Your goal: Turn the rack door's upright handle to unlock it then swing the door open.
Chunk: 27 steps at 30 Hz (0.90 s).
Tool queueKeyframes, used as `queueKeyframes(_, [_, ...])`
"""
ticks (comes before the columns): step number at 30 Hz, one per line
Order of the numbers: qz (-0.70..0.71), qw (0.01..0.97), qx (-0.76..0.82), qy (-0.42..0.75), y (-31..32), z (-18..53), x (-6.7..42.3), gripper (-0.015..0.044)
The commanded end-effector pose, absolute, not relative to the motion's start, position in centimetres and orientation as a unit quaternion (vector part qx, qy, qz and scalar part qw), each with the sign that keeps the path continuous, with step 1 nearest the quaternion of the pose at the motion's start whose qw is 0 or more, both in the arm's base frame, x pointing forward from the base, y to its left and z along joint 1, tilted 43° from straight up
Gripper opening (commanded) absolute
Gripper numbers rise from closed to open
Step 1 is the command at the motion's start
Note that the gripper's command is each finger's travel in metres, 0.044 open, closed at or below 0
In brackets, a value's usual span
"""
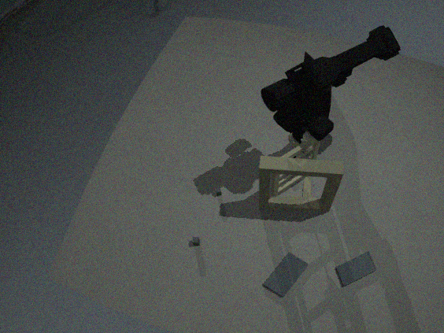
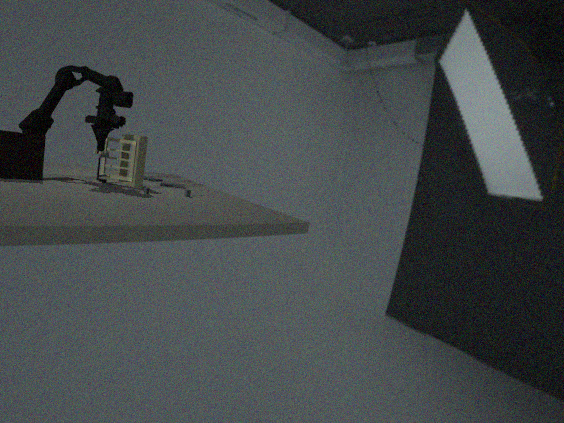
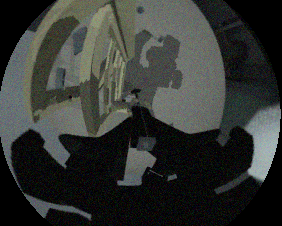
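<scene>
Swinging now, my pincer nearly closed on the handle, the door partly out from its frame, apparently unlocked, with more opening, release and retreat left!

The arm and its gripper are plain black, the frame and its slatted door pale cream-yellow, the two flat blocks slate blue, and the table top a plain dull grey-beige under darker grey shadows.
</scene>
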<state>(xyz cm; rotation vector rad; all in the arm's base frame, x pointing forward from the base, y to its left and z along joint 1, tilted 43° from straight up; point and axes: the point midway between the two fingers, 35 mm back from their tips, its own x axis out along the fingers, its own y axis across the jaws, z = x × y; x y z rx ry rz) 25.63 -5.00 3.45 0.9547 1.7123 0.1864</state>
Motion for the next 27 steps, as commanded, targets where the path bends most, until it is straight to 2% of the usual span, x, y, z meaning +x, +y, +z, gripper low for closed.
queueKeyframes(1, [0.110,0.570,0.381,0.719,-5.5,2.9,25.5,0.0028])
queueKeyframes(27, [0.251,0.636,0.257,0.683,-9.6,-0.8,25.1,0.0028])
